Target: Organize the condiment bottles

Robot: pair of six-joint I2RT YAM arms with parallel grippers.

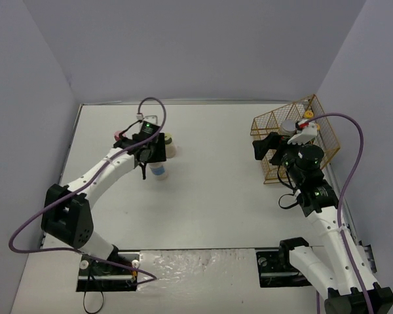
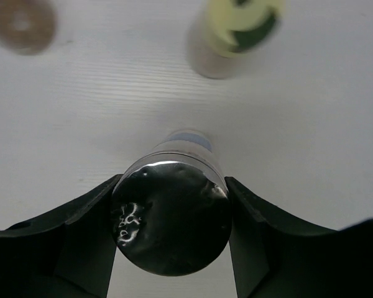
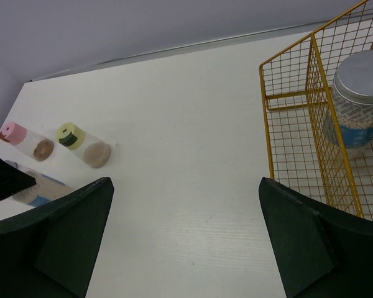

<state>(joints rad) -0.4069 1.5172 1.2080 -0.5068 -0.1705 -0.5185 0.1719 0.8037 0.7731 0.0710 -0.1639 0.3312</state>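
My left gripper (image 1: 154, 157) is shut on a clear silver-lidded jar (image 2: 171, 217) with a blue label (image 1: 158, 171); its fingers (image 2: 81, 230) press on both sides of the lid. A yellow-green-capped shaker (image 2: 233, 31) (image 1: 172, 145) stands just beyond it, and a pink-capped shaker (image 3: 25, 139) stands further left. The second silver-lidded jar (image 3: 360, 99) stands upright in the yellow wire basket (image 3: 311, 81). My right gripper (image 3: 186, 236) is open and empty over bare table, just left of the basket (image 1: 295, 137). The two dark bottles are not in view.
The basket sits at the table's far right, near the right wall. Grey walls close the table on three sides. The two shakers (image 3: 81, 144) stand upright at the far left.
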